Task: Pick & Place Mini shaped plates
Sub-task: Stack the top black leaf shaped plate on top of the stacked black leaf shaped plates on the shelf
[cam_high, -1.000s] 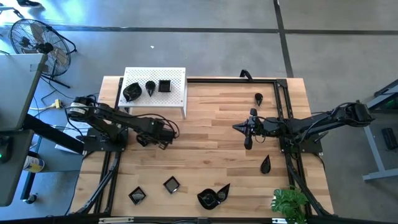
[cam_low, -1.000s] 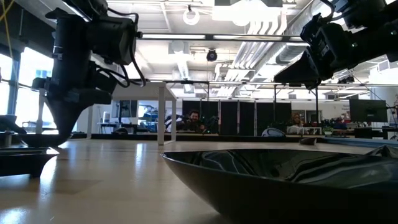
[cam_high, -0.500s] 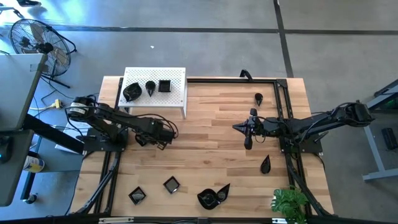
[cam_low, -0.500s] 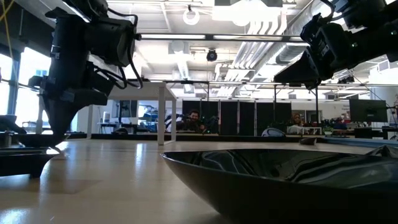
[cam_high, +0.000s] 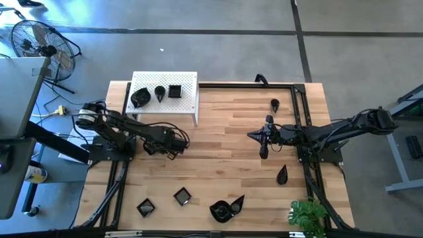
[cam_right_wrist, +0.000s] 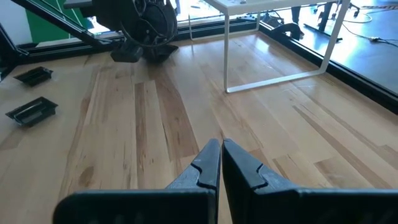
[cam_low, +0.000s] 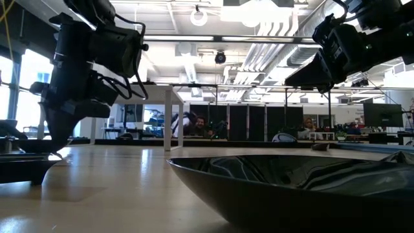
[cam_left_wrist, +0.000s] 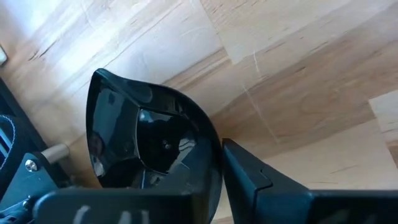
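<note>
A glossy black leaf-shaped mini plate (cam_left_wrist: 143,137) lies under my left gripper (cam_high: 157,147) at the table's left, in front of the white stand (cam_high: 186,99). My left gripper (cam_low: 57,150) points steeply down and is shut on this plate. Three more black plates (cam_high: 157,93) rest on the stand's top. Others sit flat on the wood: two small ones at the right (cam_high: 274,104) (cam_high: 282,174) and three along the near edge (cam_high: 226,209) (cam_high: 182,196) (cam_high: 146,207). My right gripper (cam_high: 264,142) hovers shut over the table's right half, holding nothing. My left gripper has the leaf-shaped plate by its rim (cam_left_wrist: 210,158), at the broad end opposite its pointed tip. One finger (cam_left_wrist: 249,177) lies against the rim's outer side; the other is on its inner side. The fingers come from above, pointing steeply down. Lifted or on the wood, I cannot tell.
A black frame rail (cam_high: 301,119) runs along the table's right part and far edge. A green plant (cam_high: 307,215) stands at the near right corner. Bare wood (cam_high: 218,152) lies between the two grippers. A fan (cam_high: 33,39) stands on the floor beyond the left side.
</note>
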